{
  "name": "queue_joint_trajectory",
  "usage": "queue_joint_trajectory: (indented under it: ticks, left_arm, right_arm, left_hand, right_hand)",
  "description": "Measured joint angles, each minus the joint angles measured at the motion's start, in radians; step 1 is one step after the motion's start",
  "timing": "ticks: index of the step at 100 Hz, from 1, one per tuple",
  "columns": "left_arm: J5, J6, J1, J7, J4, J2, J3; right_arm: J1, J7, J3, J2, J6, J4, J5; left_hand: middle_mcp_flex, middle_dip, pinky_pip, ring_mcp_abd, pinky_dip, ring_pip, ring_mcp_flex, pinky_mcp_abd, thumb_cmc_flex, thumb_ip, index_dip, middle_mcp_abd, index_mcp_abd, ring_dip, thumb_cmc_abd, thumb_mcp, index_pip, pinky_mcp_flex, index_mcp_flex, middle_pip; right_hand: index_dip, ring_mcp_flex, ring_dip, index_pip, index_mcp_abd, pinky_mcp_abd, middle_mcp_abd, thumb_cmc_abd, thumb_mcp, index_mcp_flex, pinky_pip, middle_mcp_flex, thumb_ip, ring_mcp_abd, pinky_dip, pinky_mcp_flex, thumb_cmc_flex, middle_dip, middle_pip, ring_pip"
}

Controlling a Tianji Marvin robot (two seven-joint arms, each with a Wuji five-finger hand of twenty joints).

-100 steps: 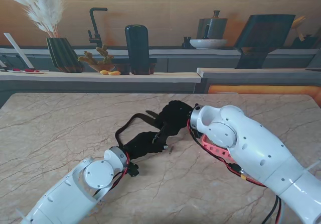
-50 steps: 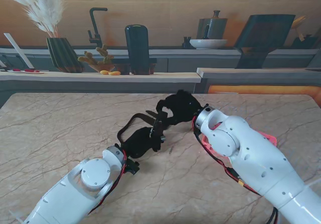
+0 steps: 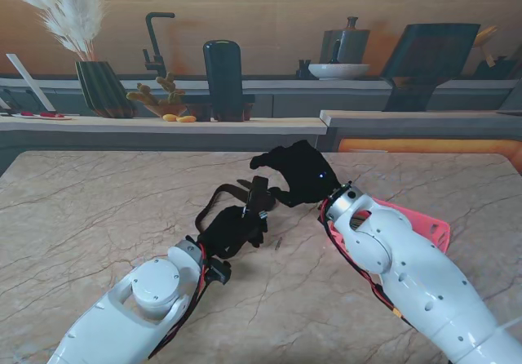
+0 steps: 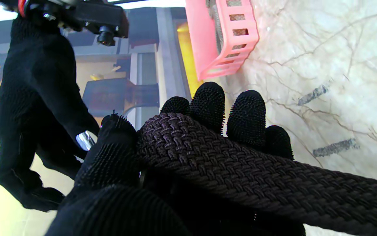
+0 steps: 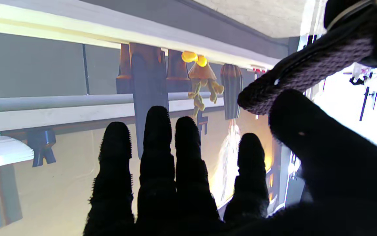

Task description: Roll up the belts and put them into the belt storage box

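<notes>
Stand camera looks down from above the shoulders onto the marble tabletop [image 3: 98, 217], arms entering at five and seven o'clock. Each wrist camera sits tight behind gloved fingers [image 4: 208, 101]. All three views share the braided belt [image 3: 214, 201].

A kitchen: faucet [image 3: 155, 42], counter [image 3: 163, 123], bowl [image 3: 338, 71].
</notes>
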Motion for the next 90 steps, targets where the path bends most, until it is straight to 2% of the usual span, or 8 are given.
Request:
queue_joint_trajectory:
  ticks: [9,15,23,28,49,67,83,90]
  left_arm:
    - [-0.074,0.021,0.009,-0.012,-0.013,-0.002,-0.009]
    - [-0.157,0.053,0.022,-0.022,-0.032,-0.006,-0.022]
    - [-0.259,0.102,0.042,-0.042,-0.063,-0.011,-0.044]
    - [-0.295,0.13,0.055,-0.049,-0.082,-0.014,-0.056]
    - [-0.343,0.176,0.075,-0.064,-0.105,-0.022,-0.069]
    - [-0.382,0.2,0.077,-0.076,-0.105,-0.024,-0.076]
    - [-0.426,0.223,0.08,-0.099,-0.106,-0.025,-0.084]
    - [-0.458,0.24,0.082,-0.109,-0.108,-0.026,-0.09]
  right_arm:
    - [-0.011,-0.088,-0.001,0.0,-0.005,0.022,-0.016]
    - [-0.013,-0.138,-0.005,0.001,-0.008,0.043,-0.042]
    - [-0.011,-0.156,-0.017,0.006,-0.011,0.064,-0.072]
    - [-0.008,-0.158,-0.031,0.011,-0.012,0.076,-0.075]
    - [0.021,-0.213,-0.084,0.014,-0.016,0.134,-0.068]
    - [0.051,-0.209,-0.125,0.007,-0.008,0.16,-0.03]
    - [0.076,-0.208,-0.155,-0.004,-0.006,0.187,-0.013]
    - [0.085,-0.212,-0.168,-0.008,-0.006,0.197,-0.005]
  left_hand:
    - [0.011,-0.01,0.001,0.007,0.0,0.0,0.001,0.007,-0.011,0.0,-0.002,0.01,0.001,-0.01,0.002,0.0,0.0,-0.001,0.027,-0.002]
    - [0.011,-0.014,0.001,0.01,0.002,0.0,0.001,0.012,-0.012,0.0,-0.002,0.011,0.001,-0.01,0.007,0.0,0.0,-0.001,0.029,-0.009]
    - [0.011,-0.016,0.002,0.012,0.003,0.0,0.001,0.013,-0.021,0.0,-0.006,0.014,0.002,-0.011,0.011,0.001,0.0,-0.002,0.038,-0.009]
    - [0.011,-0.022,0.002,0.013,0.004,0.001,0.001,0.013,-0.021,0.0,-0.012,0.022,0.002,-0.012,0.011,0.001,0.0,-0.003,0.039,-0.009]
    - [0.011,-0.023,0.002,0.014,0.011,0.004,0.001,0.015,-0.023,0.0,-0.013,0.029,0.018,-0.022,0.024,0.001,0.0,-0.004,0.039,-0.009]
    - [0.011,-0.023,0.003,0.014,0.011,0.011,0.001,0.015,-0.023,0.0,-0.013,0.03,0.019,-0.022,0.033,0.001,0.0,-0.004,0.039,-0.009]
    - [0.011,-0.023,0.003,0.014,0.011,0.011,0.001,0.015,-0.036,0.0,-0.018,0.03,0.019,-0.022,0.045,0.003,0.005,-0.005,0.039,-0.009]
    - [0.011,-0.023,0.003,0.014,0.011,0.011,0.001,0.015,-0.037,0.0,-0.01,0.03,0.019,-0.022,0.053,0.003,0.012,-0.005,0.039,-0.009]
  right_hand:
    - [-0.011,-0.032,-0.013,0.026,-0.037,-0.01,0.0,-0.009,0.0,-0.055,0.0,-0.058,0.0,-0.002,-0.003,-0.022,-0.004,-0.002,0.01,-0.003]
    - [-0.02,-0.041,-0.013,0.032,-0.038,-0.01,0.0,-0.009,-0.001,-0.056,0.0,-0.082,0.0,-0.002,-0.005,-0.036,-0.004,-0.003,0.028,-0.001]
    - [-0.022,-0.068,-0.022,0.062,-0.048,-0.01,0.0,-0.009,-0.012,-0.063,0.0,-0.097,0.0,-0.002,-0.013,-0.045,-0.003,-0.011,0.031,0.001]
    - [-0.022,-0.06,-0.023,0.074,-0.051,-0.01,0.0,-0.009,-0.023,-0.062,0.0,-0.098,0.0,-0.002,-0.013,-0.049,-0.003,-0.012,0.031,0.002]
    - [-0.024,-0.089,-0.024,0.111,-0.065,-0.012,0.0,-0.009,-0.023,-0.062,0.022,-0.133,0.0,-0.004,-0.025,-0.066,-0.003,-0.023,0.069,0.015]
    - [-0.034,-0.089,-0.025,0.125,-0.07,-0.012,0.008,-0.006,-0.025,-0.051,0.034,-0.133,0.0,-0.004,-0.036,-0.075,-0.012,-0.023,0.084,0.034]
    - [-0.036,-0.089,-0.025,0.126,-0.07,-0.012,0.01,0.044,-0.07,-0.051,0.046,-0.133,-0.005,-0.004,-0.038,-0.086,-0.033,-0.024,0.094,0.041]
    - [-0.041,-0.099,-0.025,0.134,-0.07,-0.012,0.01,0.1,-0.103,-0.051,0.053,-0.133,-0.005,-0.005,-0.048,-0.087,-0.033,-0.025,0.099,0.06]
